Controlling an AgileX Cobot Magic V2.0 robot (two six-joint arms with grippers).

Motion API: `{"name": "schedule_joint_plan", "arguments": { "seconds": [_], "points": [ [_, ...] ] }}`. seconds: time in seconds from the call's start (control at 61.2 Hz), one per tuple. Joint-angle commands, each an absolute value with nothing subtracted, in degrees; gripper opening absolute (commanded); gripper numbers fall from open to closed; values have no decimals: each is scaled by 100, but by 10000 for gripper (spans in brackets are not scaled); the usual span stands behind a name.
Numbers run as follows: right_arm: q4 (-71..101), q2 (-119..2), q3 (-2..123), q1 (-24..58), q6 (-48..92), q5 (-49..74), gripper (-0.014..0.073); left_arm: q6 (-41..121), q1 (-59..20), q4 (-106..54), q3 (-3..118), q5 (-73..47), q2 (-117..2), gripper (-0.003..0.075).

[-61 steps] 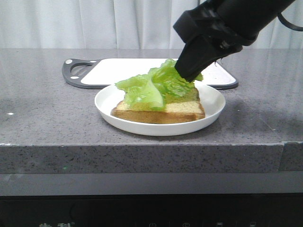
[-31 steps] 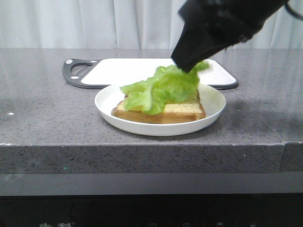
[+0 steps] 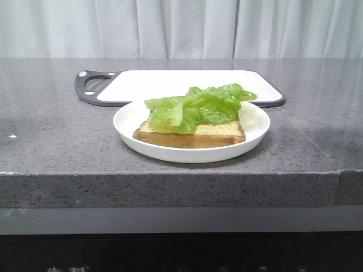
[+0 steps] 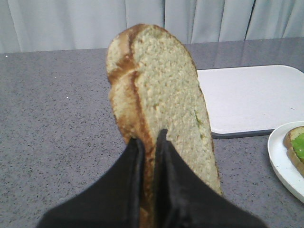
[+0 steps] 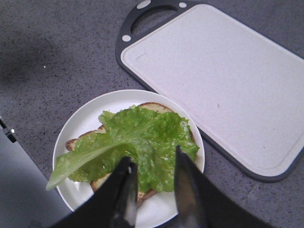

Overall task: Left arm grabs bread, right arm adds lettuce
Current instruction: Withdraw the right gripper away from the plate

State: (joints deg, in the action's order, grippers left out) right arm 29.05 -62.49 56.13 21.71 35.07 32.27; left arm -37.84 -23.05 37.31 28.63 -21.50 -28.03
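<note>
A slice of toast (image 3: 193,133) lies on a white plate (image 3: 255,122) with the ruffled green lettuce (image 3: 198,105) spread over it. In the right wrist view the lettuce (image 5: 142,142) covers that slice on the plate (image 5: 80,123), and my right gripper (image 5: 153,161) is open and empty above it. My left gripper (image 4: 148,140) is shut on the edge of the bread (image 4: 161,90), a thick slice held up on edge above the grey counter. The plate's rim (image 4: 280,156) shows beside it. Neither arm shows in the front view.
A white cutting board (image 3: 170,84) with a dark rim and handle lies just behind the plate; it also shows in the right wrist view (image 5: 228,80) and the left wrist view (image 4: 251,97). The counter's front edge (image 3: 170,175) runs below the plate. Curtains hang behind.
My right gripper let go of the lettuce and rose out of the front view. The lettuce settled in a ruffled heap on the toast.
</note>
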Motion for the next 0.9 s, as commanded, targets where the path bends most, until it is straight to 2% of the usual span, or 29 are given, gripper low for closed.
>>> {"name": "schedule_joint_plan", "arguments": {
  "seconds": [0.0, 0.163, 0.212, 0.474, 0.605, 0.719, 0.883],
  "points": [
    [2923, -5839, 5679, 2131, 3556, 2950, 88, -3825, -2285, 3845, 3016, -1766, -2811, -19],
    [2905, -5283, 5212, 2119, 3556, 2469, -123, -3825, -2285, 3845, 3016, -1766, -2811, -19],
    [2905, -5096, 5023, 2048, 3556, 2260, -102, -3825, -2285, 3845, 3016, -1766, -2811, -19],
    [2905, -4122, 4322, 949, 3056, 1921, -106, -3825, -2285, 3845, 3016, -1755, -2811, -19],
    [2941, -3483, 3783, 680, 2912, 1592, -106, -3825, -2285, 3774, 3016, -1602, -2811, -19],
    [2941, -2822, 3122, 672, 2912, 1310, -106, -3825, -2296, 3431, 3016, -1060, -2885, -19],
    [2941, -2214, 2480, 672, 2912, 1144, -106, -3825, -2593, 2374, 3078, 300, -3393, -19]
  ]
}}
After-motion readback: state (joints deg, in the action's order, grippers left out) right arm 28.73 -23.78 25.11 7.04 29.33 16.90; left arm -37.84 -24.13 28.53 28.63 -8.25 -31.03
